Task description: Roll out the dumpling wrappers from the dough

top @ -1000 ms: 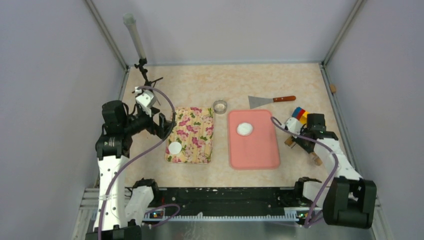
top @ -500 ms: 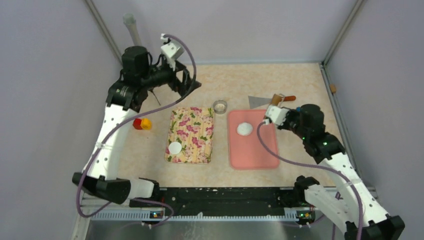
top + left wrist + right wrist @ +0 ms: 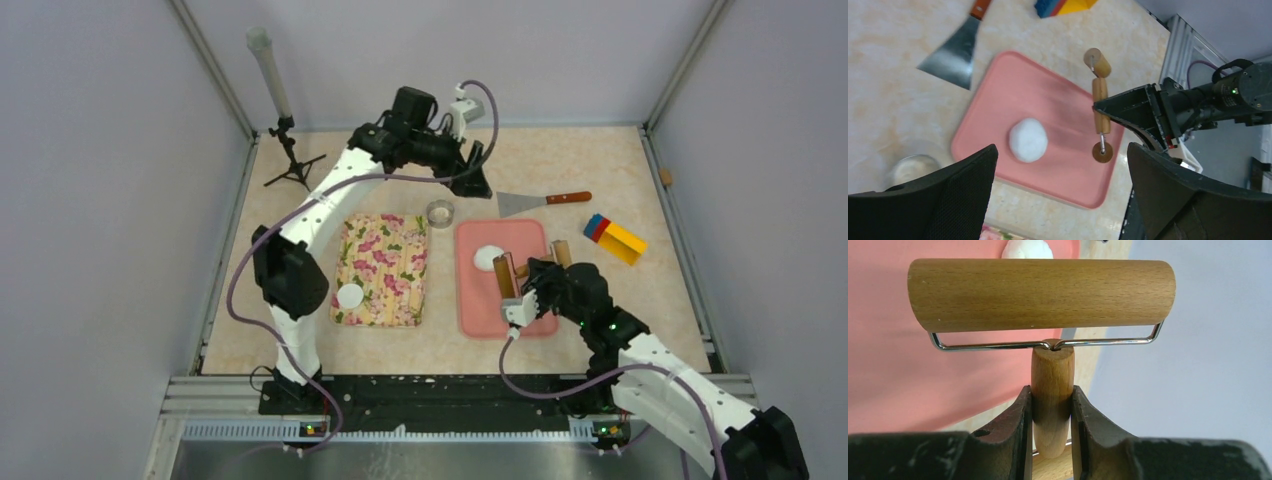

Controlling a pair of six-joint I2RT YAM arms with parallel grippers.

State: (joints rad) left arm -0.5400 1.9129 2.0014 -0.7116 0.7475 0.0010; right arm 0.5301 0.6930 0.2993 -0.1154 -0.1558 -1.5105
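The dough [image 3: 490, 258] is a small thick white round on the pink board [image 3: 480, 315]; it also shows in the left wrist view [image 3: 1028, 140]. One dumpling wrapper [image 3: 350, 296], a small white disc, lies on the floral cloth [image 3: 385, 265]. My right gripper [image 3: 535, 273] is shut on the handle of the wooden roller [image 3: 508, 279] over the board's right part, right of the dough. In the right wrist view my right gripper [image 3: 1052, 400] clamps the handle, with the roller's barrel [image 3: 1040, 295] above. My left gripper [image 3: 478, 178] is open and empty, high behind the board [image 3: 1062, 146].
A metal ring cutter [image 3: 440, 212] stands between the cloth and the board's far corner. A scraper with a red handle [image 3: 540, 201] lies behind the board. Coloured blocks [image 3: 612, 236] lie right of it. A black tripod [image 3: 292, 165] stands at the back left.
My left arm has swung from the left side to the back middle, above the board's far edge. My right arm has carried the roller from the right of the board over the board.
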